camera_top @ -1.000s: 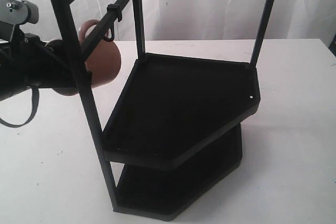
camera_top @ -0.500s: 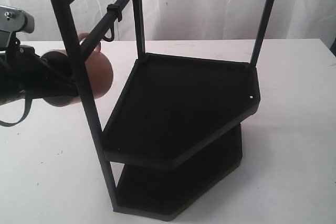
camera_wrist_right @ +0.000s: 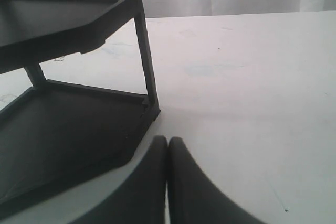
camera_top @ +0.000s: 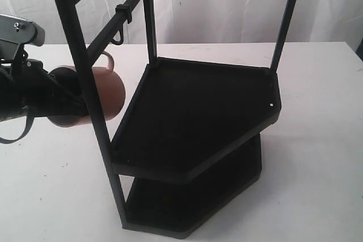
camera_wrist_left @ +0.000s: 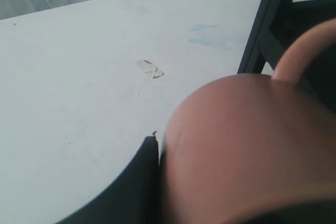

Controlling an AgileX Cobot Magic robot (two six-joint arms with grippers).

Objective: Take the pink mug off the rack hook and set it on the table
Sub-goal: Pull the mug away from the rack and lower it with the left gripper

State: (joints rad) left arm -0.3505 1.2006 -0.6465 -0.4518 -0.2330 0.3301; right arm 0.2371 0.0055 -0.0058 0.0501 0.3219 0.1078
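The pink mug (camera_top: 108, 92) hangs in the air on its side at the left of the exterior view, partly behind the rack's front post, with its loop handle pointing up. My left gripper (camera_top: 63, 97) is shut on it, one dark finger (camera_wrist_left: 137, 182) pressed against its wall. Up close the pink mug (camera_wrist_left: 247, 145) fills the lower right of the left wrist view. The hook (camera_top: 117, 37) hangs empty from a rack bar, above and right of the mug. The black rack (camera_top: 198, 111) stands on the white table (camera_top: 317, 140). My right gripper (camera_wrist_right: 167, 142) is shut and empty beside the rack's base (camera_wrist_right: 68, 129).
The rack's thin front post (camera_top: 91, 106) stands between the exterior camera and the mug. White curtain hangs behind the table. Bare tabletop (camera_wrist_left: 79, 87) lies below the mug, with a small scuff (camera_wrist_left: 149, 68) on it.
The left gripper has carried the mug down and away from the hook, which now hangs empty. The mug sits lower and a little further left than a second ago.
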